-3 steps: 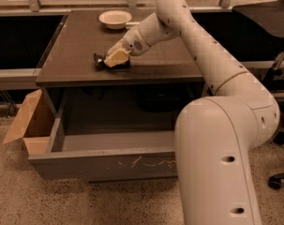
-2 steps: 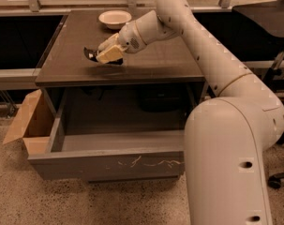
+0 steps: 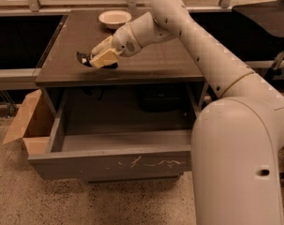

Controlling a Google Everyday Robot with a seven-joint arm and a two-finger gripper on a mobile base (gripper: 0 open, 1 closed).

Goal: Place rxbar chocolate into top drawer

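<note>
The rxbar chocolate is a small dark bar sticking out to the left of my gripper. The gripper is shut on it and holds it just above the left part of the dark table top. The cream fingers cover most of the bar. The top drawer stands pulled open below the table, its scuffed grey front panel facing me. The inside of the drawer holds a black object at the back right. The gripper is behind and above the drawer's opening.
A cream round bowl sits at the back of the table. A brown cardboard box stands on the floor against the drawer's left side. My arm's large white body fills the right foreground. A dark chair is at the far right.
The gripper has moved left across the table top with the dark bar in it, and the bar now shows past the fingertips. The drawer and bowl have not moved.
</note>
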